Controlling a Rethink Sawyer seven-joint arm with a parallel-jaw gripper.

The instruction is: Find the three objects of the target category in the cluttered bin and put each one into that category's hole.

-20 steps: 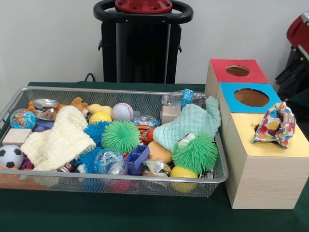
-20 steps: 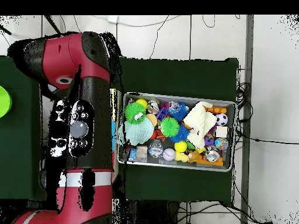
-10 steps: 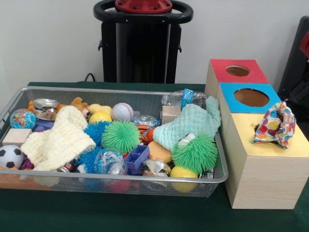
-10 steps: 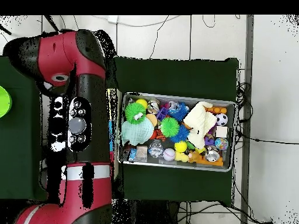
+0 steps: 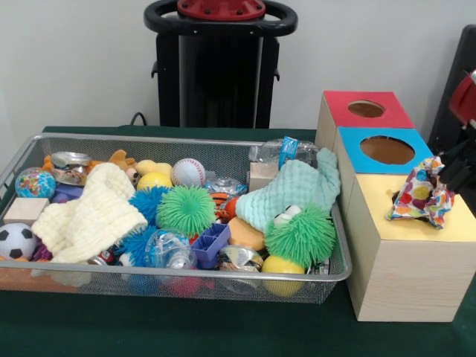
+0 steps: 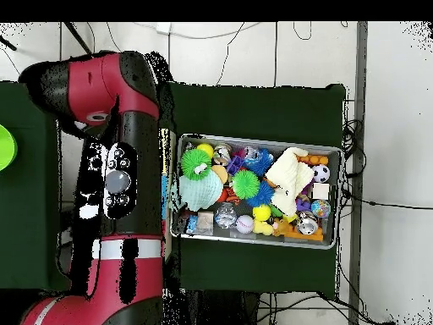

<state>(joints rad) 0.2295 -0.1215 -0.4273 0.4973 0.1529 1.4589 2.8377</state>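
A multicoloured dotted cloth (image 5: 422, 192) lies crumpled on the yellow top (image 5: 457, 223) of the wooden box, hiding any hole there. In the wire bin (image 5: 186, 274) a cream knitted cloth (image 5: 93, 212) lies at the left and a mint green cloth (image 5: 294, 190) at the right. From overhead the same mint cloth (image 6: 199, 193) and cream cloth (image 6: 292, 178) show in the bin (image 6: 337, 196). My gripper (image 5: 460, 167) juts in at the right edge, just beside the dotted cloth and cut off by the frame. The red arm (image 6: 118, 186) covers the box from above.
The box also has a red section with a round hole (image 5: 366, 108) and a blue section with a round hole (image 5: 387, 150). Spiky green balls (image 5: 186, 210), a baseball (image 5: 188, 172), a soccer ball (image 5: 15, 241), plastic bottles and blocks fill the bin.
The arm at the right edge of the front view has come lower, its dark end now beside the dotted cloth. From overhead the arm has shifted slightly. The bin's contents are unchanged.
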